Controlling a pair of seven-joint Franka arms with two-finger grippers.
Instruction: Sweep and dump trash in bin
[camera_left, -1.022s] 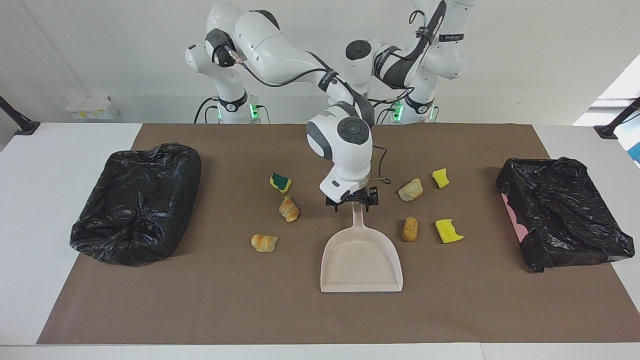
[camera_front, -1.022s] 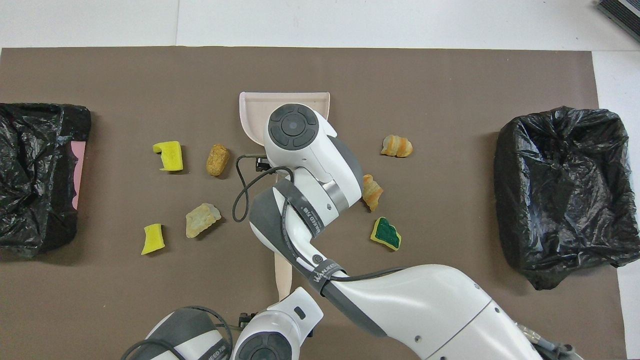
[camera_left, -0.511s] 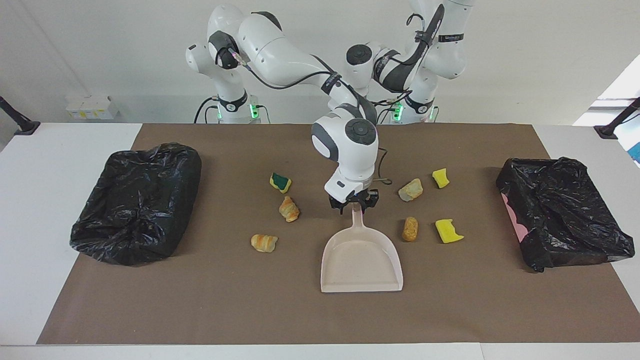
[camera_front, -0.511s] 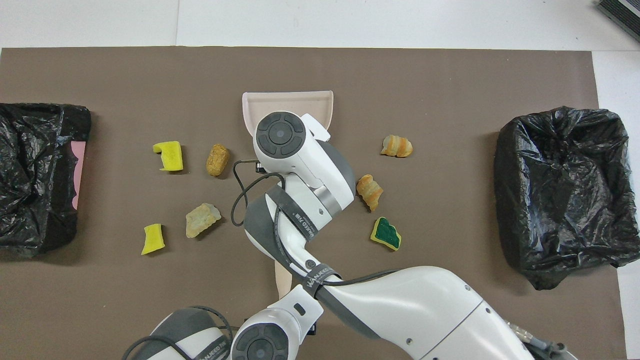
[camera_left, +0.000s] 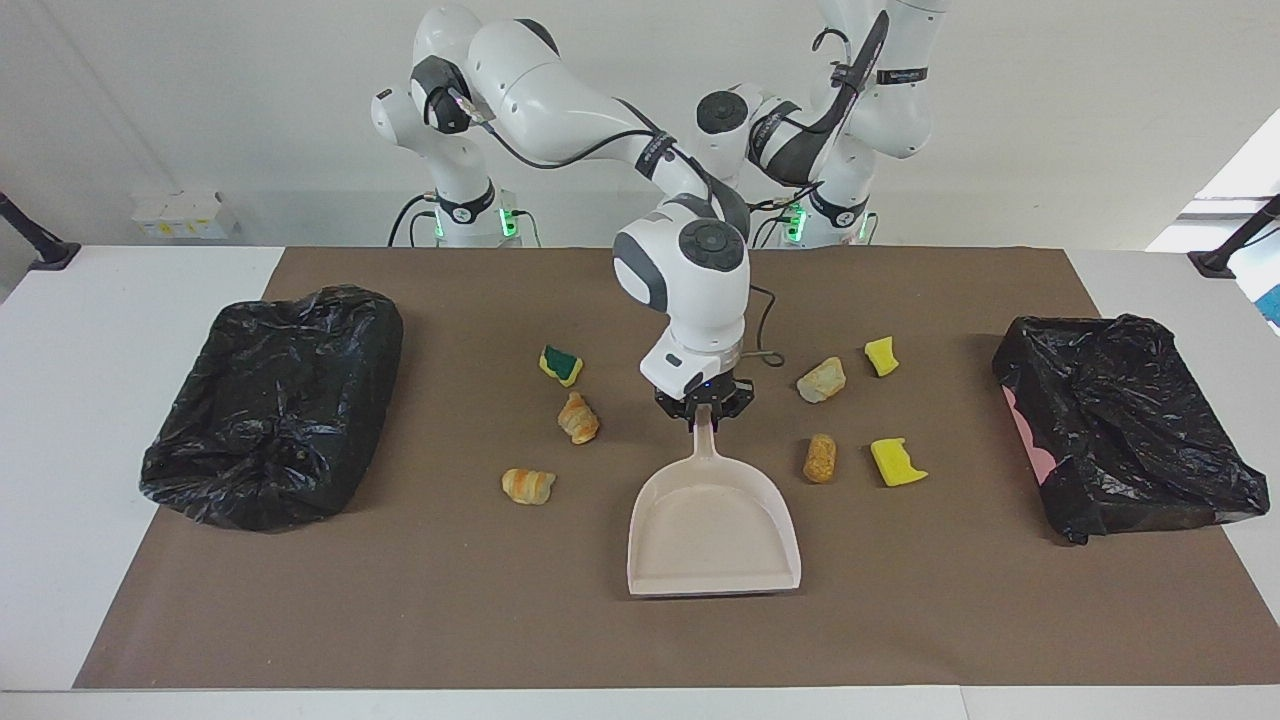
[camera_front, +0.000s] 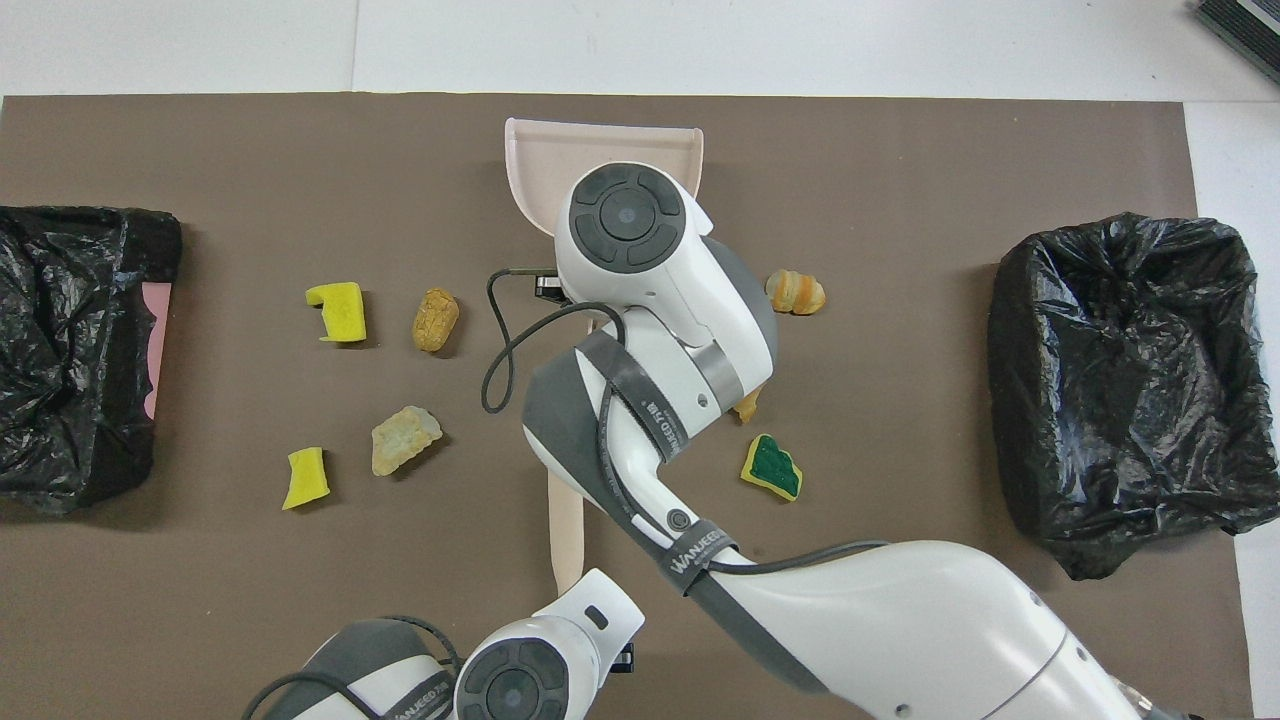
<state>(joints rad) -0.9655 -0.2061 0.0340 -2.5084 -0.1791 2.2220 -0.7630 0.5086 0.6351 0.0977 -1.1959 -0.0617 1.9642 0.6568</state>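
- Left gripper (camera_front: 620, 655): nearer to the robots than the dustpan (camera_left: 712, 520), at the end of a beige handle (camera_front: 565, 520). Whether it is open or closed cannot be told.
- Right gripper (camera_left: 703, 412): clamped on the dustpan's handle.
- Trash (camera_left: 578, 418): seven pieces lie on the mat beside the dustpan, three toward the right arm's end and four toward the left arm's end.

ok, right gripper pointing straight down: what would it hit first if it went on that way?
The right gripper is shut on the dustpan handle, so that is already in its line. Below the handle is only the brown mat. How far above it the handle sits is unclear.
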